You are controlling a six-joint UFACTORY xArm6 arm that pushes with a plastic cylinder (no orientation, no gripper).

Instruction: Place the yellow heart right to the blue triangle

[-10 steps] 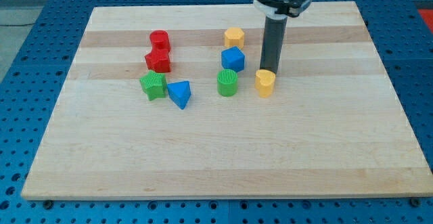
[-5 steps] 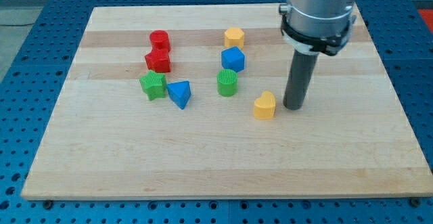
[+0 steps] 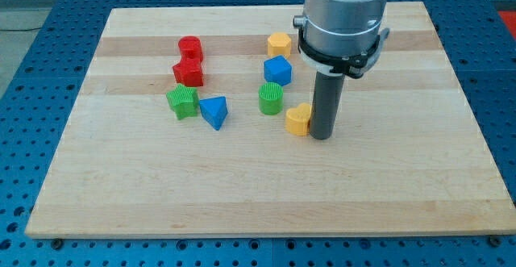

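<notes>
Your arm's straight dark rod stands upright on the pale wooden worktop (image 3: 266,194), my tip (image 3: 321,136) pressed against the right side of the small yellow heart-shaped block (image 3: 297,119). This end effector is a plain rod with no jaws, so there is nothing to spread or pinch; it only touches the heart.

You will find the heart just right of and slightly nearer than the green ribbed cylinder block (image 3: 271,98), and well to the right of the blue triangular block (image 3: 214,111). Just left of the triangle sits a green ribbed star-like block (image 3: 183,102).

Farther back, a blue cube-like block (image 3: 277,70) lies behind the green cylinder, with a yellow hexagonal block (image 3: 279,43) behind that. At far left, two red blocks (image 3: 189,60) touch each other; you cannot make out their shapes clearly.
</notes>
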